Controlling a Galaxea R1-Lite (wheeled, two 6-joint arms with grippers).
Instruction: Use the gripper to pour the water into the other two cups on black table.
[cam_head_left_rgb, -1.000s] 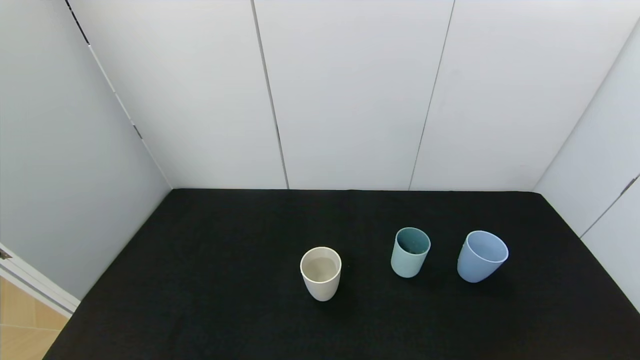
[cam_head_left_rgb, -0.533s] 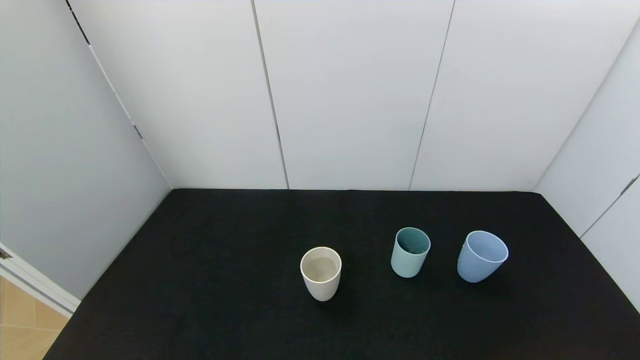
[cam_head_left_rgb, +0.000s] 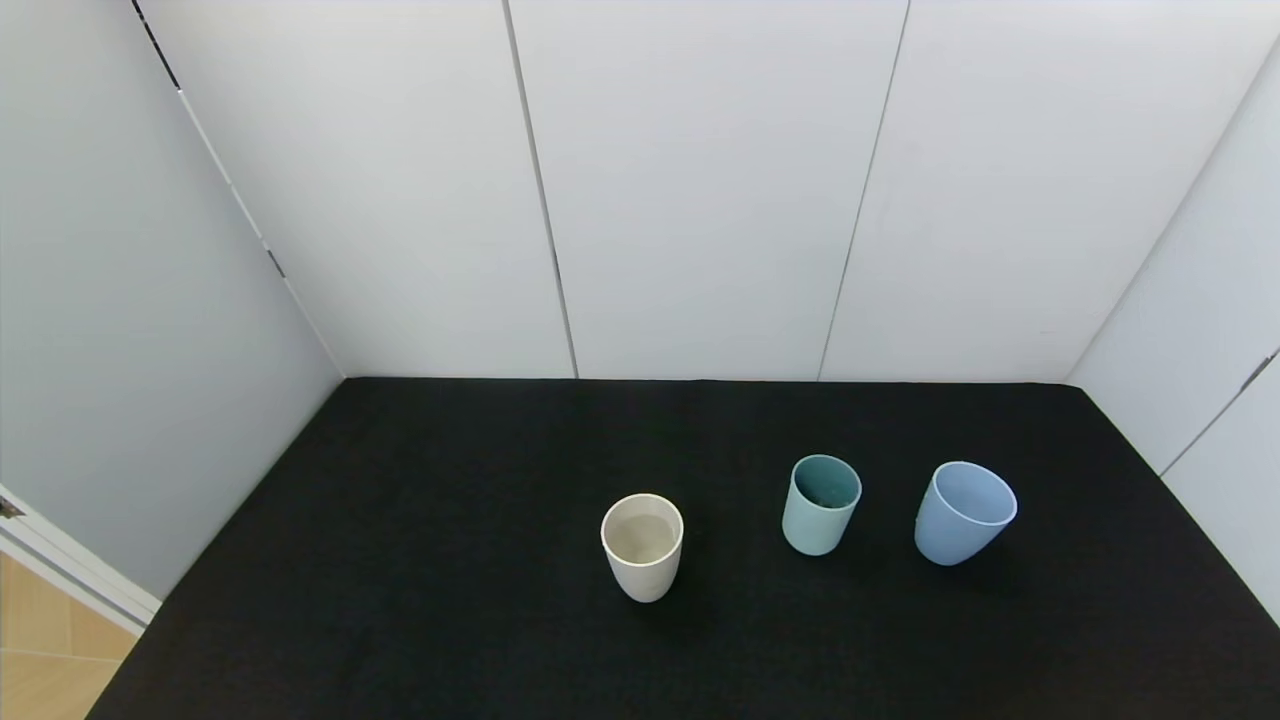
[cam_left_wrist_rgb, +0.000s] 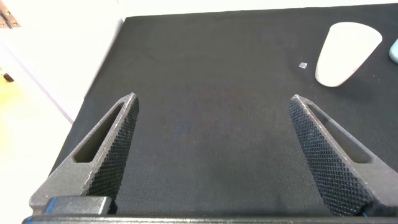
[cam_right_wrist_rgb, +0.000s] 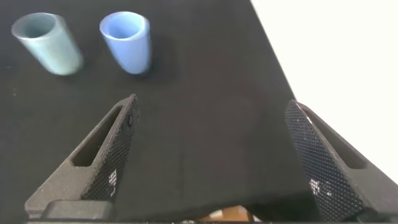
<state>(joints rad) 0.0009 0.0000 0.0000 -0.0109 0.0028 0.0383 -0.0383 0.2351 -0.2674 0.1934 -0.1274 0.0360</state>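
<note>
Three handleless cups stand upright on the black table (cam_head_left_rgb: 450, 560). The cream-white cup (cam_head_left_rgb: 642, 546) is left of the teal-green cup (cam_head_left_rgb: 821, 504), and the periwinkle-blue cup (cam_head_left_rgb: 963, 512) is at the right. Water does not show clearly in any cup. Neither arm shows in the head view. My left gripper (cam_left_wrist_rgb: 211, 102) is open and empty over bare table near its left edge, with the cream cup (cam_left_wrist_rgb: 346, 53) far ahead. My right gripper (cam_right_wrist_rgb: 211, 102) is open and empty near the table's front right edge, with the blue cup (cam_right_wrist_rgb: 127, 41) and teal cup (cam_right_wrist_rgb: 47, 43) ahead.
White panel walls (cam_head_left_rgb: 700, 200) close the table at the back and both sides. A small pale speck (cam_left_wrist_rgb: 303, 65) lies on the cloth near the cream cup. Wooden floor (cam_head_left_rgb: 40, 640) shows past the table's left front corner.
</note>
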